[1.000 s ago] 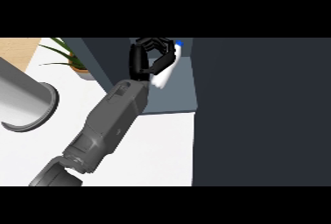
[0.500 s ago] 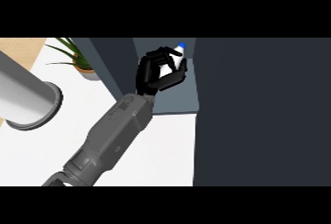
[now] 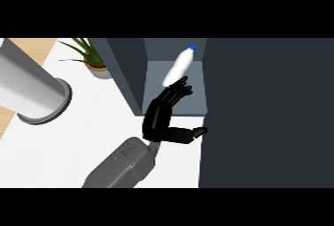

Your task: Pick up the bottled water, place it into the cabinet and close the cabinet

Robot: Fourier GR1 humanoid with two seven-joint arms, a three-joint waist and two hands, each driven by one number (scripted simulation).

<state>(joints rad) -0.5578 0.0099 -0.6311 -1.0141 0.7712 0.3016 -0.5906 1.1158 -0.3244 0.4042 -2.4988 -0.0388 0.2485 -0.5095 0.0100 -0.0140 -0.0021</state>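
White counter [image 3: 78,132], open cabinet [image 3: 171,95]: bottled water [image 3: 179,66] inside, released by outstretched hand [image 3: 163,115]; closing remains.

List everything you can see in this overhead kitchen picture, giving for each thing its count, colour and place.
Bottled water: one, white with blue cap, tilted inside the open cabinet, beyond the fingertips.
Cabinet: one, dark grey, right half of the view.
Potted plant: one, green leaves, top left on the counter.
Cylinder: one, grey, far left.
Counter: one, white, lower left.
Hand: one, black on a grey forearm, fingers straight, reaching into the cabinet opening; which side cannot be told.
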